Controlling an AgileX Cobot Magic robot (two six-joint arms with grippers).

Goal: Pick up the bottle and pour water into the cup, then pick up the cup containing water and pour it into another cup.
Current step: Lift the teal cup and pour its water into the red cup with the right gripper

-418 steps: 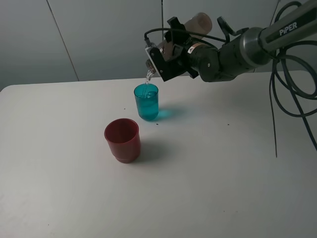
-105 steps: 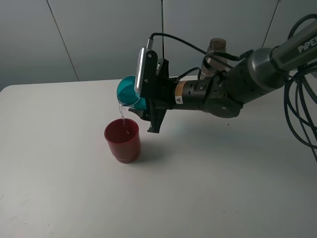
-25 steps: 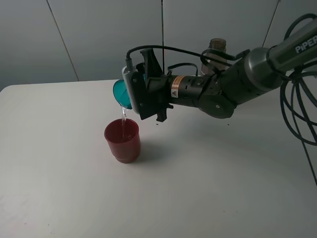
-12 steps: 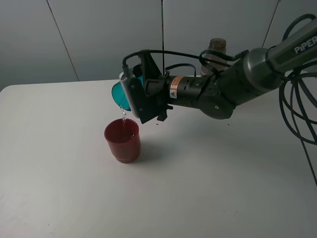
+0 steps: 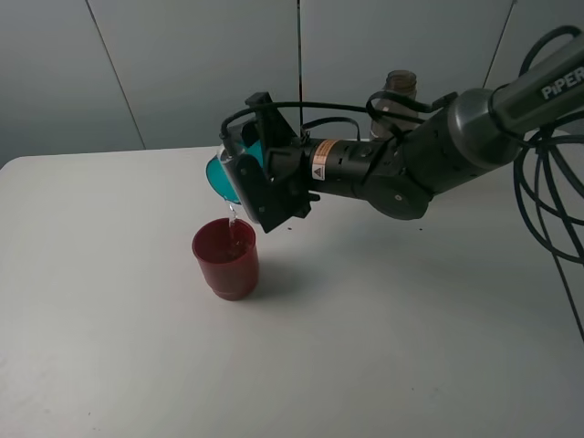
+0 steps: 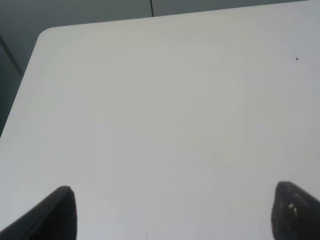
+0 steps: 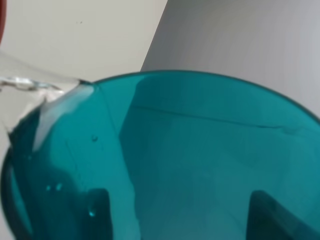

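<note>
Nearest on the white bench (image 5: 119, 347) stands the red cup (image 5: 225, 257), upright. Just above it, the right pincer (image 5: 239, 175) grips the teal cup (image 5: 220, 173), tipped mouth-down, with water (image 5: 233, 215) streaming into the red cup. The right arm (image 5: 401, 164) reaches in horizontally, wrist rolled. Behind it stands the bottle (image 5: 398, 88). The left pincer (image 6: 172, 212) hangs spread, grasping nothing.

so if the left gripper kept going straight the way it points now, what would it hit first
Probably only the bare table. In the left wrist view the fingertips stand wide apart over plain white tabletop, with no cup or bottle ahead of them. The angle looks downward, so it would likely meet the table surface, though depth is hard to judge.
</note>
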